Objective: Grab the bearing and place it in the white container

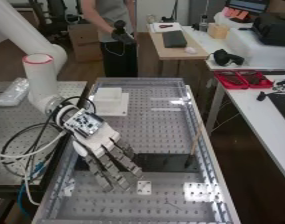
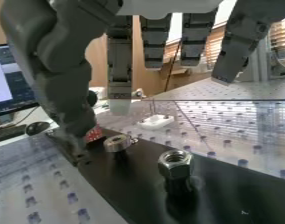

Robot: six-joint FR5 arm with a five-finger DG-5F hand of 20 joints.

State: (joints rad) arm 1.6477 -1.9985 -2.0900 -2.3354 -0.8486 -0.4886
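Robot hand (image 1: 98,143) empty, fingers straight, spread. Bearing (image 2: 117,143) on dark plate (image 2: 226,187), near hex nut (image 2: 175,164). Nothing done yet; grasp, carry, drop into white container (image 1: 109,95) all left.

I can't read any words, names, numbers or signs on anything, not in the high view and not in the wrist view.
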